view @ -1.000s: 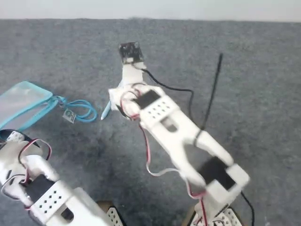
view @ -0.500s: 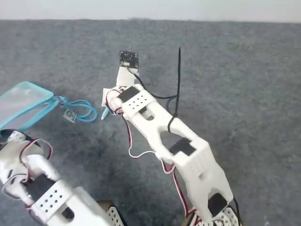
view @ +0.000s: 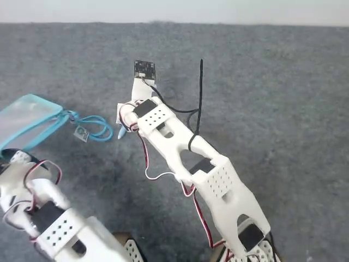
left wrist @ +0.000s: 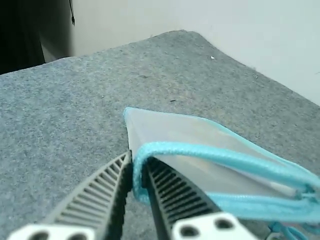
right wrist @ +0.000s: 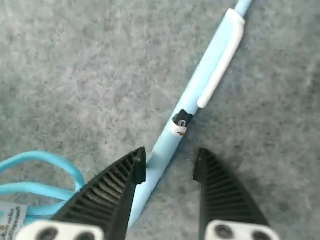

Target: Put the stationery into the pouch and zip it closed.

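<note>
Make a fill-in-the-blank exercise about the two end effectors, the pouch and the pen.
1. The left end effector is ___ on the teal edge of the pouch.
2. The right end effector is ___ and hangs just above the pen.
3. The pen lies on the carpet; its body is light ___ and its clip is white.

Missing words: shut; open; blue
</note>
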